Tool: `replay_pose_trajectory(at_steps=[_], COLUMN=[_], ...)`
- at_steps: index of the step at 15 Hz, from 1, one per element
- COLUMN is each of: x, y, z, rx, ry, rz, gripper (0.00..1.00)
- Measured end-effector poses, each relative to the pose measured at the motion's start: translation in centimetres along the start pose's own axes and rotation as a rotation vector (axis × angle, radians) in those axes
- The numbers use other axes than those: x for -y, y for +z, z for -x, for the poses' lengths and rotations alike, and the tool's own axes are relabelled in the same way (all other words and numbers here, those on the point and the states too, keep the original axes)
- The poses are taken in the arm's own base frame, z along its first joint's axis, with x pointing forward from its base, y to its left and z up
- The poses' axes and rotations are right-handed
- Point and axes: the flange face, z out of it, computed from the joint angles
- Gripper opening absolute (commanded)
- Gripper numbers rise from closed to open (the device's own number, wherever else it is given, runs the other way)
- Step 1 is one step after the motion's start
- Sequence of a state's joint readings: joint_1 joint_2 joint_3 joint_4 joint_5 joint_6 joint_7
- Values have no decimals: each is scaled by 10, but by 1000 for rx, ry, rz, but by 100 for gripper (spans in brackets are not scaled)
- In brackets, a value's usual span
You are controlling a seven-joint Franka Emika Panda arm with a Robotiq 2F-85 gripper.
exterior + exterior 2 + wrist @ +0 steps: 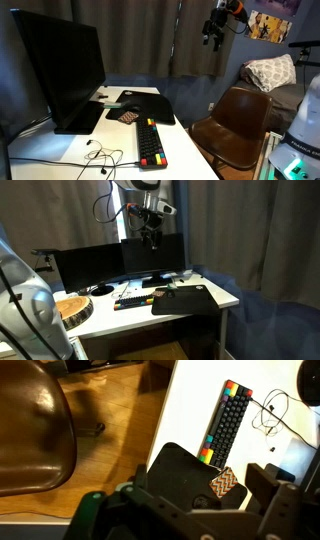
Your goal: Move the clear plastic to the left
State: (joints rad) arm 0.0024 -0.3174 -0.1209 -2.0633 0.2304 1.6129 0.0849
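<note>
The clear plastic (114, 103) is a faint greenish piece on the white desk, beside the black mat (146, 105) and near the monitor's foot. It is too small to make out well, and I cannot see it in the wrist view. My gripper (213, 36) hangs high above the desk's edge, far from the plastic; it also shows in an exterior view (150, 232). In the wrist view my gripper (205, 510) has its fingers wide apart and holds nothing. Below it lie the black mat (180, 470) and a zigzag-patterned coaster (227, 484).
A black keyboard (150, 143) with coloured keys lies near the desk's front, with a thin black earphone cable (100, 155) beside it. A large monitor (60, 70) stands on the desk. A brown chair (235, 122) stands next to the desk. A round wooden piece (70, 308) sits at one end.
</note>
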Motion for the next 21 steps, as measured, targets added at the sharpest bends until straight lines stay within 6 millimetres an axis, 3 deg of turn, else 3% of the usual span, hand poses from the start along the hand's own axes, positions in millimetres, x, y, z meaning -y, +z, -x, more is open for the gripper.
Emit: replay_pose_trajectory(at_steps=[17,19,21], x=[2,17,49], y=[1,8,26], z=[0,0,-2], rx=[1,13,35], ry=[-6,-41,-105], rz=[3,16,43], gripper=[100,100,100])
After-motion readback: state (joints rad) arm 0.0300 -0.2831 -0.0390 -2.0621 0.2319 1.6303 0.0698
